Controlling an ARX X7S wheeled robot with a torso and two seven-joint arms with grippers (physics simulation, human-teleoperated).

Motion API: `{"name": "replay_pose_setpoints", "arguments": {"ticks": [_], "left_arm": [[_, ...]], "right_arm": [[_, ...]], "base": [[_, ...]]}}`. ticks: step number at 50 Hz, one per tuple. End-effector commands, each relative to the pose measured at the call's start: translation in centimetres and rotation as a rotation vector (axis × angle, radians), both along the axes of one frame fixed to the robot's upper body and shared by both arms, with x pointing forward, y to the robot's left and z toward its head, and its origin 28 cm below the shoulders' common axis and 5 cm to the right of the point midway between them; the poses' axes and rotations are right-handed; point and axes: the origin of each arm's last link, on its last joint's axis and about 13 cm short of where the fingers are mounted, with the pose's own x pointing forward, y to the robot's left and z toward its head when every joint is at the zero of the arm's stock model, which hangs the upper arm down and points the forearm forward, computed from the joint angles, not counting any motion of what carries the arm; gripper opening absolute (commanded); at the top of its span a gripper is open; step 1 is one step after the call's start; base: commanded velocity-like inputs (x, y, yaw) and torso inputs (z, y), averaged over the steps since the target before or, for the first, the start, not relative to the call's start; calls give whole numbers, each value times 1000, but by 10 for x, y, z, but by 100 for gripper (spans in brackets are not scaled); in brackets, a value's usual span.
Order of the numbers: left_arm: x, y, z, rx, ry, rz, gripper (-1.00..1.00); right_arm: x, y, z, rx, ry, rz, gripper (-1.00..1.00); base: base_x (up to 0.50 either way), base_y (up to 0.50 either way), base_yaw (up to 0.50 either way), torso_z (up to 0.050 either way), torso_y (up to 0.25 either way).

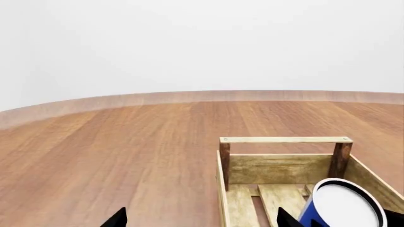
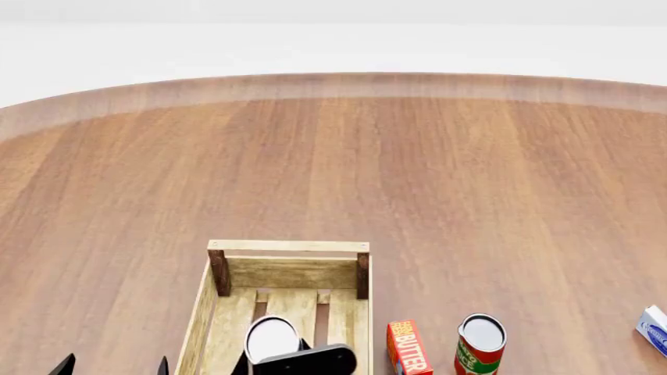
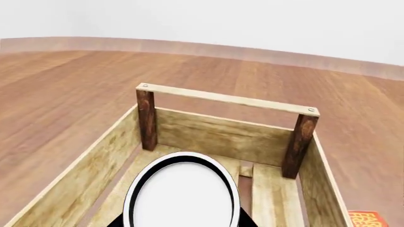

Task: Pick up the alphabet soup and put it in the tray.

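The alphabet soup [image 3: 183, 194] shows its plain white top, and its blue side shows in the left wrist view [image 1: 311, 213]. It is held up above the tray [image 3: 224, 132], a light-wood crate with dark corner posts, near the tray's near end. My right gripper [image 3: 183, 225] is shut on the soup, with a black finger on each side. In the head view the soup [image 2: 271, 338] hangs above the tray [image 2: 290, 273] with the right gripper [image 2: 308, 361] over it. My left gripper [image 1: 202, 223] is open and empty, just outside the tray's left wall [image 1: 222, 189].
A red and green can [image 2: 480, 344] and an orange butter box [image 2: 407, 348] stand right of the tray. A blue and white box [image 2: 654, 328] lies at the right edge. The wooden table [image 2: 417, 172] stretches to a curved far edge.
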Motion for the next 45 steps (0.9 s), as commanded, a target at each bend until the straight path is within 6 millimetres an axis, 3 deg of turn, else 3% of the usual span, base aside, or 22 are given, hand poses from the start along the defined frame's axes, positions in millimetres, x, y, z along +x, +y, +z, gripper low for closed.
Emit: {"name": "replay_pose_setpoints", "arguments": {"ticks": [1, 45], "left_arm": [[1, 0, 0, 0, 0, 0, 100], [-1, 0, 0, -1, -1, 2, 100]], "right_arm": [[3, -3, 0, -12, 6, 4, -100], [-2, -4, -6, -37, 141, 16, -100]], "base": [[0, 0, 0, 0, 0], [0, -1, -1, 0, 0]]}}
